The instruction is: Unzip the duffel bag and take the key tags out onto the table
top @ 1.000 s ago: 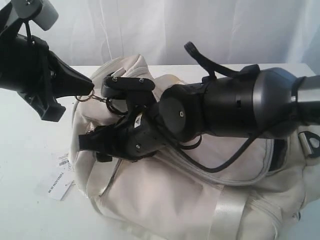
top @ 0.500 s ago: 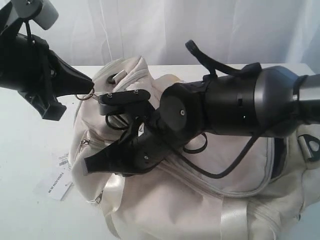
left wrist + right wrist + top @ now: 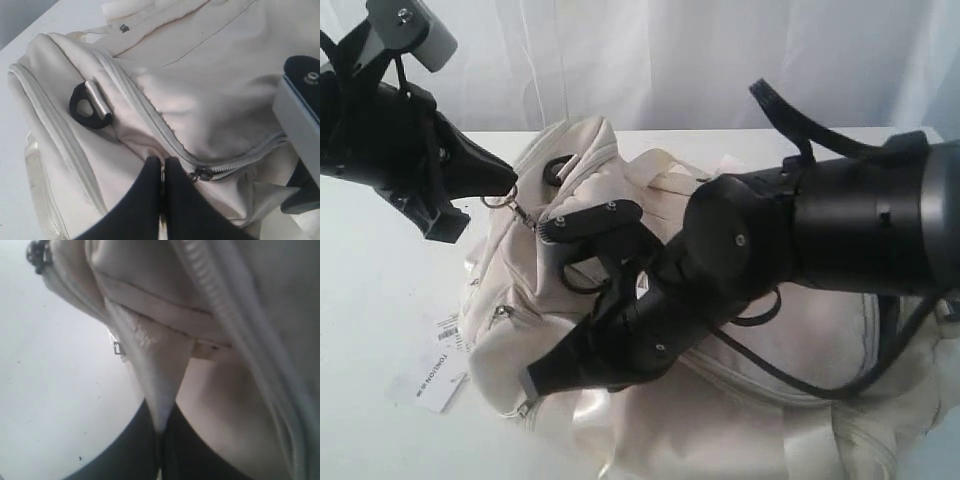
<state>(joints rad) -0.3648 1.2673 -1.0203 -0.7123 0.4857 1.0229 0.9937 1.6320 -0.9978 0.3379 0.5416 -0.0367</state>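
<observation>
The cream duffel bag (image 3: 505, 335) lies on the white table (image 3: 370, 290), with its near end lifted and stretched. My left gripper (image 3: 513, 184) is shut on the metal ring of a zipper pull (image 3: 502, 203) at the bag's upper left. In the left wrist view the gripper (image 3: 162, 164) sits beside the slider (image 3: 200, 174) of a closed zipper. My right gripper (image 3: 532, 384) is low at the bag's front left. It (image 3: 161, 426) is shut on a fold of the bag's cream fabric (image 3: 157, 375). The key tags are hidden.
A white barcode paper label (image 3: 432, 368) lies on the table left of the bag. A black ring with a metal bar (image 3: 90, 103) sits on the bag's top. My right arm (image 3: 800, 235) covers the bag's middle. A white curtain hangs behind.
My right gripper has swung down and to the right, dragging the bag's fabric with it. My left gripper barely moved, still holding the zipper ring.
</observation>
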